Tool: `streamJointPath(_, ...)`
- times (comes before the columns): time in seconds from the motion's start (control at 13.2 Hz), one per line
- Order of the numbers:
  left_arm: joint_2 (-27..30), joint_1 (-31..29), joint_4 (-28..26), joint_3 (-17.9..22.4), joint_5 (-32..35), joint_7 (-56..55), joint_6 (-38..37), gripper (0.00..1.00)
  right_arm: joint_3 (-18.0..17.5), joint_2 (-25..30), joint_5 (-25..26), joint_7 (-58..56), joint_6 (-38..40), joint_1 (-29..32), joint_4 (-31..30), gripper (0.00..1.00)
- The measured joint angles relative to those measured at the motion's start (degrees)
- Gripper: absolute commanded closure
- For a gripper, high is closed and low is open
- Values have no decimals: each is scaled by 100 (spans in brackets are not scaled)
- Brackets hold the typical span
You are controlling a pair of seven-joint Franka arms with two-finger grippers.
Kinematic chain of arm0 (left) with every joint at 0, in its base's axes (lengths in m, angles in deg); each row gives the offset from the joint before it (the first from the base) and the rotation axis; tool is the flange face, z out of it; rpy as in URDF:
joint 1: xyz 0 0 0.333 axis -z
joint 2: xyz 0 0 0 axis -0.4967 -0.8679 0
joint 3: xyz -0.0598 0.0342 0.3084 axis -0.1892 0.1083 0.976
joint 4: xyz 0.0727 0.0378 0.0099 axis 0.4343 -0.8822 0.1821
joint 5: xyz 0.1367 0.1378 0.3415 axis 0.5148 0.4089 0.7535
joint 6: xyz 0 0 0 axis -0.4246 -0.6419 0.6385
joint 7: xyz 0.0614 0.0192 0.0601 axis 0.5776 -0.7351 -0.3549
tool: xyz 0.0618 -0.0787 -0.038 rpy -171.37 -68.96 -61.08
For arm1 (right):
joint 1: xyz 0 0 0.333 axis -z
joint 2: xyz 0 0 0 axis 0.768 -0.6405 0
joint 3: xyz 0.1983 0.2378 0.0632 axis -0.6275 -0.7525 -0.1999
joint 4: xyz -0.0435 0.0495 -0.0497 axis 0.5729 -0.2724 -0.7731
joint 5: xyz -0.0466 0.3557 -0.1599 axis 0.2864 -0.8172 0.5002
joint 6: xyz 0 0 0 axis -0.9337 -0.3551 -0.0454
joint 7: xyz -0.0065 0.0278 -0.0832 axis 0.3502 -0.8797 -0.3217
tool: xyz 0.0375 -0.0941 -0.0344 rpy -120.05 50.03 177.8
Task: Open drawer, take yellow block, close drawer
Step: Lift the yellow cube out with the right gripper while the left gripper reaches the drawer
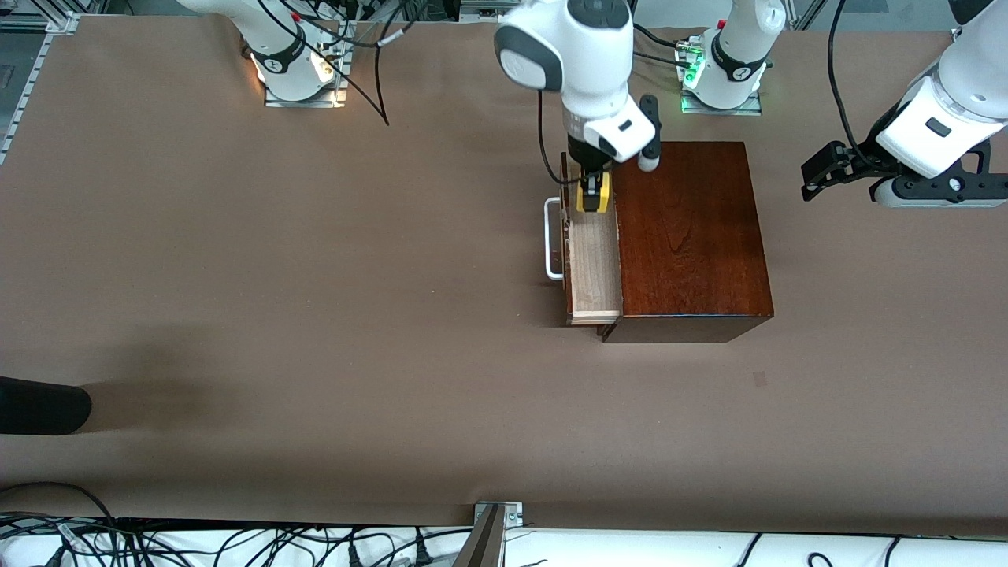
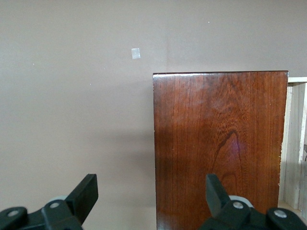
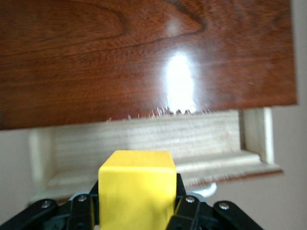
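Observation:
The drawer (image 1: 592, 264) of the dark reddish-brown wooden box (image 1: 689, 236) stands pulled out, its pale wood inside and white bar handle (image 1: 554, 240) showing. My right gripper (image 1: 593, 195) is shut on the yellow block (image 1: 593, 194) and holds it over the drawer's end nearest the robot bases. In the right wrist view the yellow block (image 3: 136, 189) sits between the fingers, above the open drawer (image 3: 144, 143). My left gripper (image 1: 811, 177) is open and empty, in the air off the box's side toward the left arm's end of the table; its wrist view shows the box top (image 2: 218, 143).
A small pale patch (image 1: 759, 379) lies on the brown table nearer the front camera than the box. A dark rounded object (image 1: 39, 405) juts in at the table's edge toward the right arm's end. Cables run along the front edge.

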Motion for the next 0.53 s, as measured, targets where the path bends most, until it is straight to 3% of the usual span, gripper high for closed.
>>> streamJointPath(0.3, 0, 14, 1, -9, 0, 0, -7, 0, 112, 770, 0, 174, 1091, 310, 29, 100)
streamJointPath(0.53, 0, 29, 12, -170, -1, 0, -147, 0, 191, 909, 5, 209, 1427, 1055, 20, 100)
